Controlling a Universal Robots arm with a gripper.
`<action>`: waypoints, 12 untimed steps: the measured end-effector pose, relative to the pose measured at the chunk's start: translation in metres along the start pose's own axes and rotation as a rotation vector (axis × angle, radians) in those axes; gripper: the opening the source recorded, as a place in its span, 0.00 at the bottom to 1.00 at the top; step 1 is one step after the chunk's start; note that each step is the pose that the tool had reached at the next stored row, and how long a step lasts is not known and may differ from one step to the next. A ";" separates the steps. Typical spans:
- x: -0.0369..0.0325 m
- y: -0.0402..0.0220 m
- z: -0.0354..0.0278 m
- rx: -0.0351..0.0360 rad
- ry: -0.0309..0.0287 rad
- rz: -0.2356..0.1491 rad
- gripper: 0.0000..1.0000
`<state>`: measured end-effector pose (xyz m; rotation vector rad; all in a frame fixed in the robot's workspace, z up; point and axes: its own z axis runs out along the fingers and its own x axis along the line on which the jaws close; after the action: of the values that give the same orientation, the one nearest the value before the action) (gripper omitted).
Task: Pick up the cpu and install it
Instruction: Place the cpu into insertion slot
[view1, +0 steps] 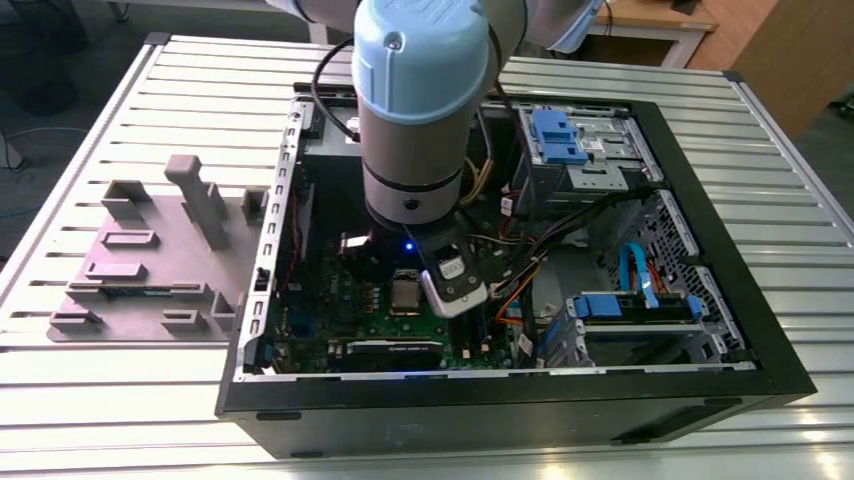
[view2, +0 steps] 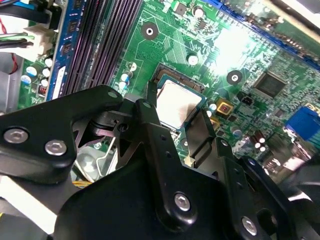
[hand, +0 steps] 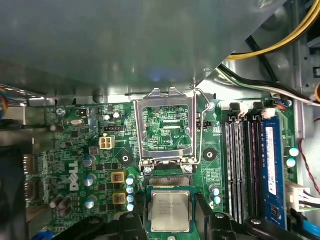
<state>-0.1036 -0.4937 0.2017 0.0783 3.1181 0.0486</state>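
Ribbed metal table (view1: 160, 90), on which an open computer case (view1: 727, 250) is laid, with the arm (view1: 416, 120) reaching down into it. The gripper (view2: 175, 114) is seen closed narrowly, its two black fingers (view2: 149, 117) set against opposite edges of the cpu (view2: 179, 100). In both wrist views the cpu (hand: 170, 211) is held flat, silvery top upward, at the socket on the green motherboard (hand: 75, 150); whether it is fully seated cannot be told. Just beside it, the hinged metal load plate (hand: 139, 125) is shown swung open. Dark memory slots (hand: 240, 165) and a blue stick (hand: 270, 160) are found further out. A grey fixture tray (view1: 134, 265) is placed outside the case, on the exterior view's left.
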 end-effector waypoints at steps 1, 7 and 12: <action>0.0000 0.0000 0.0016 -0.0001 0.0000 0.000 0.47; 0.0001 -0.0001 0.0041 -0.0063 -0.0106 -0.002 0.47; 0.0007 -0.0002 0.0069 -0.0077 -0.0185 -0.009 0.47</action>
<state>-0.1041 -0.4937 0.1948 0.0645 3.0993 0.0593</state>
